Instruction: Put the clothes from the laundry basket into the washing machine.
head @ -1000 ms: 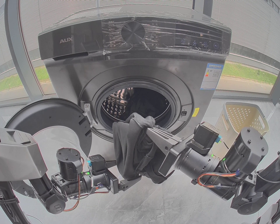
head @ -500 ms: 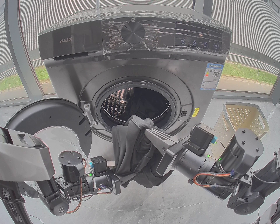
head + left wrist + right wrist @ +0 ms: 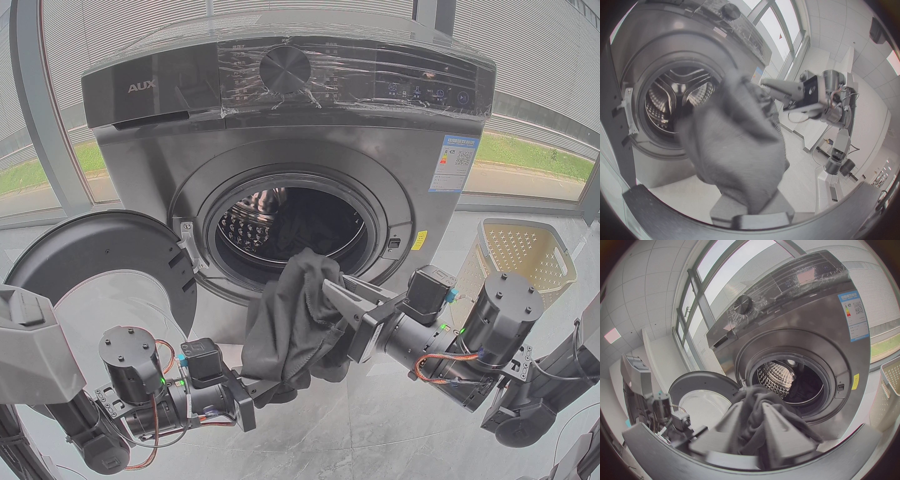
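Heads up, things have shifted in the last second. Your right tool (image 3: 334,286) was pinching the dark garment (image 3: 294,319) tight near its top. Now its fingers look parted, with the cloth just lying bunched between them. The bundle has also sunk a little, and its upper end now sits right at the lower lip of the drum opening (image 3: 294,219), not inside yet.

Your left tool (image 3: 265,389) has come in under the hanging bottom end. The cloth covers it, so I can't tell whether it's gripping or just propping the garment up.

My read is that you're mid hand-off or about to shove it in, so the load isn't done.

On orientation, the garment's long axis runs mostly up and down with a slight lean. The top points at the drum and the tail hangs toward the floor by the left tool. The laundry basket (image 3: 519,250) sits off to the right.
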You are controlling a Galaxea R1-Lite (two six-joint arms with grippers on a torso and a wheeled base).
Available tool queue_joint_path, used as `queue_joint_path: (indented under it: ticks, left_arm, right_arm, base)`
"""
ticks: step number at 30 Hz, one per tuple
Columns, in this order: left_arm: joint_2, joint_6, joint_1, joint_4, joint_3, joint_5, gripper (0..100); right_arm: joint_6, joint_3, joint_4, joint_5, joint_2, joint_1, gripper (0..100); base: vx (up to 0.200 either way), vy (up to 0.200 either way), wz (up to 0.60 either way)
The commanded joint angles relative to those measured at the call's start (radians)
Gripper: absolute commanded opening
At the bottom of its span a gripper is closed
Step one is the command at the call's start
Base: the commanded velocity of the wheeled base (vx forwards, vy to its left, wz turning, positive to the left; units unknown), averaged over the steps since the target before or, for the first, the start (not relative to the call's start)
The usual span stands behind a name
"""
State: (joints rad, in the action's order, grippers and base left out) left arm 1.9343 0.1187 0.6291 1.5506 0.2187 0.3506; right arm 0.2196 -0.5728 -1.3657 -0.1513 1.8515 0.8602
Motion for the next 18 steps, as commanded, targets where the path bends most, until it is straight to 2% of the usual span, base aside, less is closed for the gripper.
queue_joint_path:
  ticks: [1,5,6,7,12,14,18]
  left_arm:
    - [-0.069,0.001,0.012,0.000,-0.006,-0.001,0]
    - [-0.075,0.007,0.007,0.002,0.011,-0.001,0]
    - [-0.075,0.019,0.007,0.000,0.027,-0.001,0]
    - [-0.074,0.021,0.006,0.000,0.030,-0.001,0]
    - [-0.070,0.067,0.003,0.000,0.093,-0.007,0]
    - [-0.069,0.076,0.003,0.000,0.111,-0.029,0]
    - [-0.072,0.081,0.009,0.000,0.128,-0.059,0]
  right_arm:
    - [-0.002,0.016,0.002,0.002,0.017,-0.006,100]
    - [-0.009,0.091,0.013,0.004,0.014,-0.032,100]
    - [-0.023,0.133,0.024,0.004,0.014,-0.044,100]
    - [-0.025,0.140,0.025,0.006,0.015,-0.044,100]
    - [-0.029,0.241,0.014,0.012,0.014,-0.047,100]
    - [-0.032,0.278,0.013,0.035,0.017,-0.047,100]
    - [-0.049,0.335,0.013,0.044,0.031,-0.056,100]
  base:
    - [0.000,0.000,0.00]
    - [0.000,0.000,0.00]
    - [0.000,0.000,0.00]
    - [0.000,0.000,0.00]
    - [0.000,0.000,0.00]
    - [0.000,0.000,0.00]
    - [0.000,0.000,0.00]
